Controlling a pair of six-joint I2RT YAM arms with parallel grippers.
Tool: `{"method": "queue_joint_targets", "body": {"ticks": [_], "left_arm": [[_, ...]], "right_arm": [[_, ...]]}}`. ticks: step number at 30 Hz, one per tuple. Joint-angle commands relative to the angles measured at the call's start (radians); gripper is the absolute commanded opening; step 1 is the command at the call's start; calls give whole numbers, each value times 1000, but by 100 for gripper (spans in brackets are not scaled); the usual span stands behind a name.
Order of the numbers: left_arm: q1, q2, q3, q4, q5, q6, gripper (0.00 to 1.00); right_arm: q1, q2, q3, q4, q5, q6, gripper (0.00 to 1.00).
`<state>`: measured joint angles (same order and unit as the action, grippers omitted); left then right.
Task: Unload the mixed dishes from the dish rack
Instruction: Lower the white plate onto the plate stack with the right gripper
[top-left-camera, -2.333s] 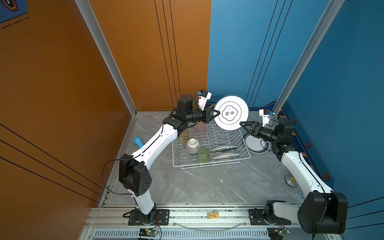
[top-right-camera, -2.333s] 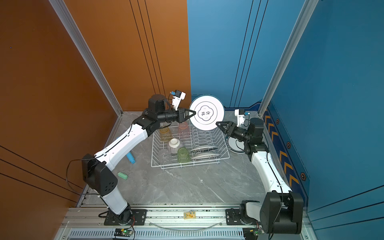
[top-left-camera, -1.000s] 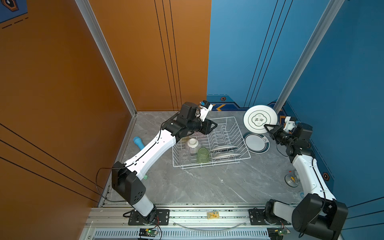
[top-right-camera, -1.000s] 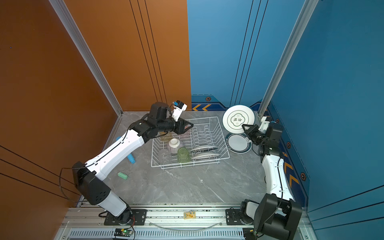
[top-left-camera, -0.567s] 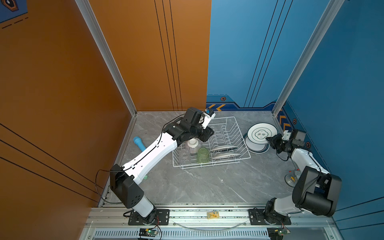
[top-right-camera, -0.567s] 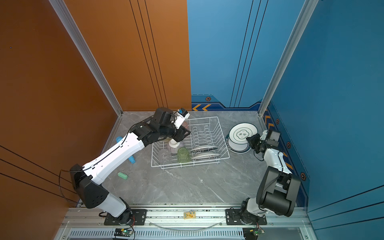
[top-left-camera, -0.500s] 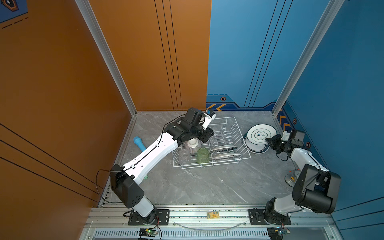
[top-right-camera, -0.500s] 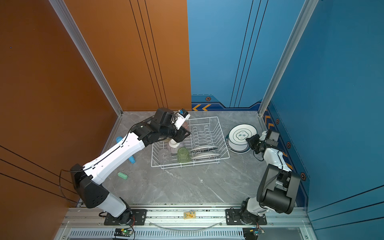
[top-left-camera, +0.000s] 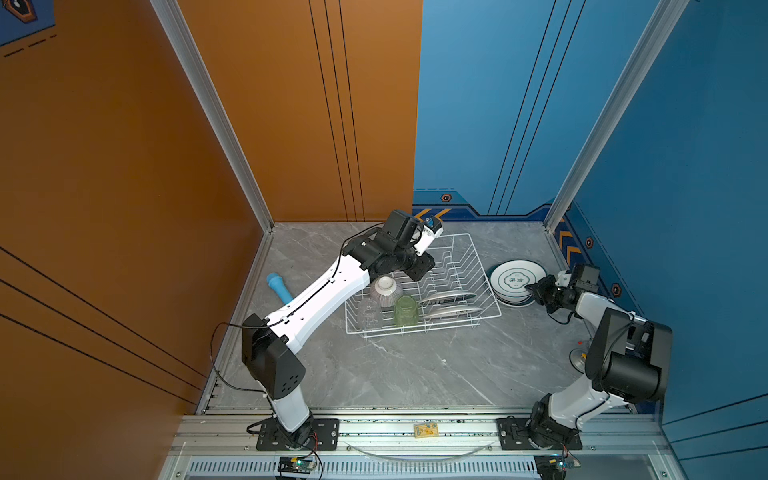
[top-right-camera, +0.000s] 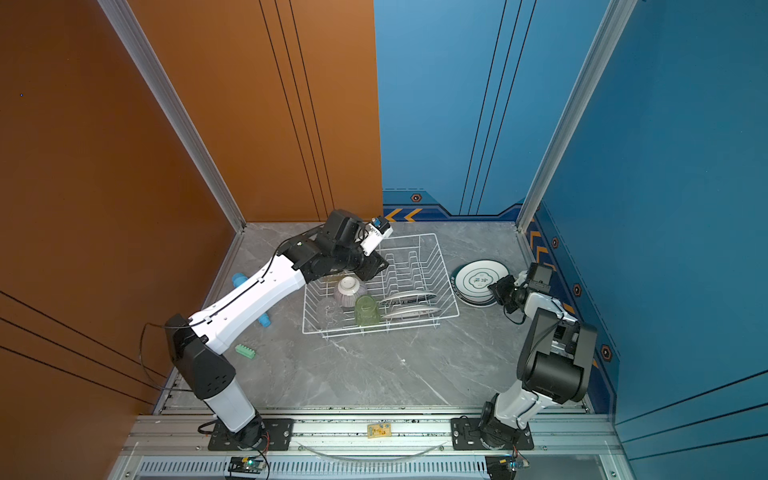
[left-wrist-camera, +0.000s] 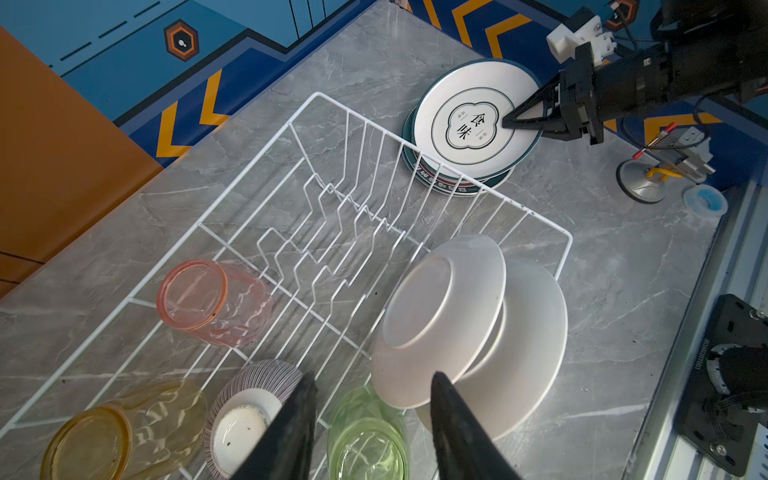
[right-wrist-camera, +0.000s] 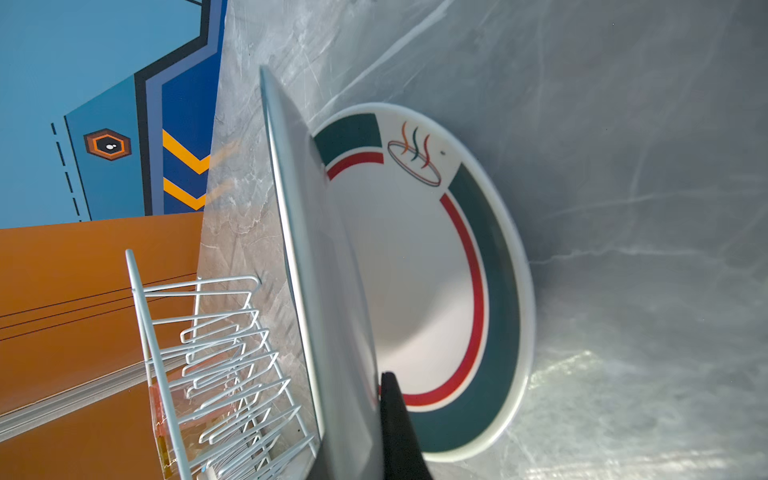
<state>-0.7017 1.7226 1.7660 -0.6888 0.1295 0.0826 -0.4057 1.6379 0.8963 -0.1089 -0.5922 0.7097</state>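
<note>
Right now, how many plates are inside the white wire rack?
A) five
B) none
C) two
C: the left wrist view shows a front plate and a back plate leaning together in the dish rack. The right gripper holds the top plate over the plate stack outside the rack.

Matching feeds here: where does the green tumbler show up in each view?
Top view: green tumbler stands in the dish rack, by its near rim.
Top view: same spot, just right of the striped bowl.
Left wrist: beside the striped bowl, framed by the left gripper.
Right wrist: not in view.
Shared landmark: the striped bowl.
</note>
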Motion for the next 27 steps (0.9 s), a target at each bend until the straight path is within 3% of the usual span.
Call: {"method": "queue_joint_targets", "body": {"ticks": [1, 9, 27], "left_arm": [[-10, 15, 43, -36, -13, 21, 46], [-25, 23, 56, -58, -29, 25, 47], [-41, 21, 41, -66, -50, 44, 47]], "right_arm": [[4, 17, -1, 49, -4, -7, 0], [5, 62, -8, 48, -21, -13, 1], [8, 38, 3, -111, 23, -124, 43]]}}
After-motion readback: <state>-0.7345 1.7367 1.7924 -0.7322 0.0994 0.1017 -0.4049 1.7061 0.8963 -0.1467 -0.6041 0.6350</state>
